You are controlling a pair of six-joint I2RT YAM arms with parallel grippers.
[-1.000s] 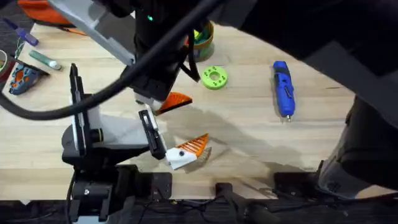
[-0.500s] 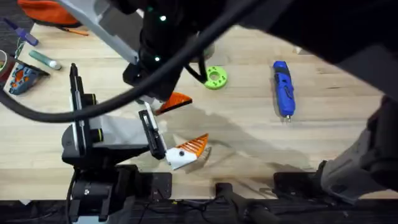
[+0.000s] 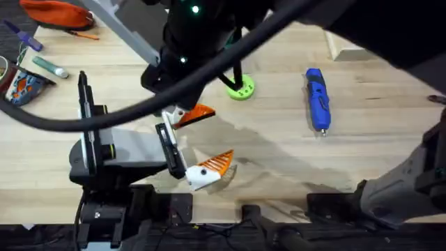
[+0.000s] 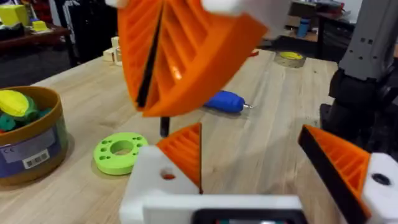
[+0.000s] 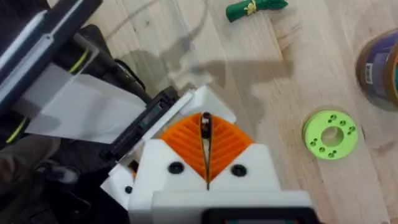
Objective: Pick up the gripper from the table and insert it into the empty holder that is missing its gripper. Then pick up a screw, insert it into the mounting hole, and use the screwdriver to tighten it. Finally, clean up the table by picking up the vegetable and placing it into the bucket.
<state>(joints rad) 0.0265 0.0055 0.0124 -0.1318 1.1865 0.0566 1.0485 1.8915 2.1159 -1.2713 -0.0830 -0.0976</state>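
Orange ribbed pads on your right gripper [image 5: 206,163] are pressed together, pinching a small dark screw [image 5: 205,124]. Your left gripper [image 4: 267,168] rests wide apart, holding nothing. Blue pen-shaped screwdriver [image 3: 317,98] lies at three o'clock from the green ring disc [image 3: 240,88]; mustard-yellow bucket [image 4: 28,144] sits just beside that disc. Slender green toy vegetable [image 5: 255,9] lies on the wooden table [image 3: 376,139].

Robotics lab or workshop, pale wooden workbench [image 3: 376,139] under mounted arms, black cabling along its near edge, blue electric screwdriver [image 3: 317,97] and printed green ring-shaped disc [image 3: 240,87] lying out, cluttered benches and dark equipment in the room behind
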